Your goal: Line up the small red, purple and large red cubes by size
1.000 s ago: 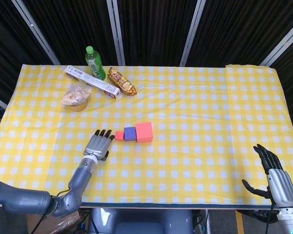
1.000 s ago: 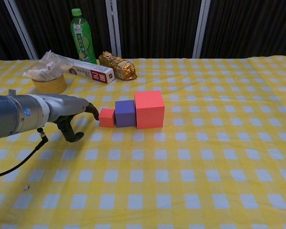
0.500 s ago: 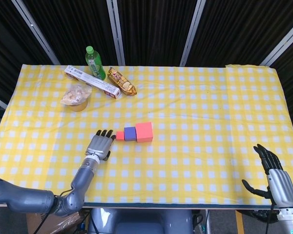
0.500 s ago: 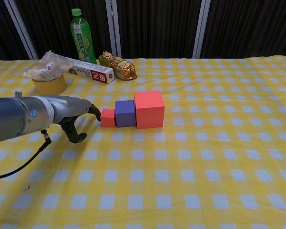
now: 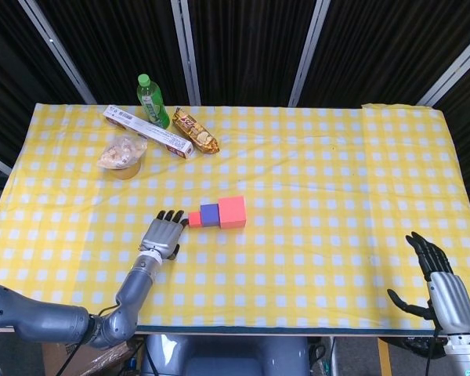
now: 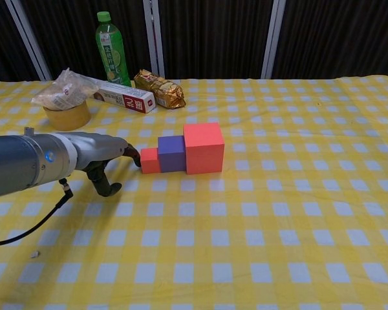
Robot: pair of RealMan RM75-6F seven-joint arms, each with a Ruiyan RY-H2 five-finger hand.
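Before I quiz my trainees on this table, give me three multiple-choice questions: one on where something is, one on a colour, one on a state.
1. Where is the purple cube?
A. between the two red cubes
B. beside the bottle
C. at the table's right edge

2. What colour is the bottle's cap?
A. white
B. green
C. blue

3. What is the left hand doing?
A. lifting the large red cube
B. holding the bottle
C. fingertips at the small red cube, nothing gripped

Answers: 1 A, since it sits in a row between the small red cube and the large red cube. 2 B, the cap is green like the bottle. 3 C, its fingertips meet the cube's side, and every cube rests on the cloth.
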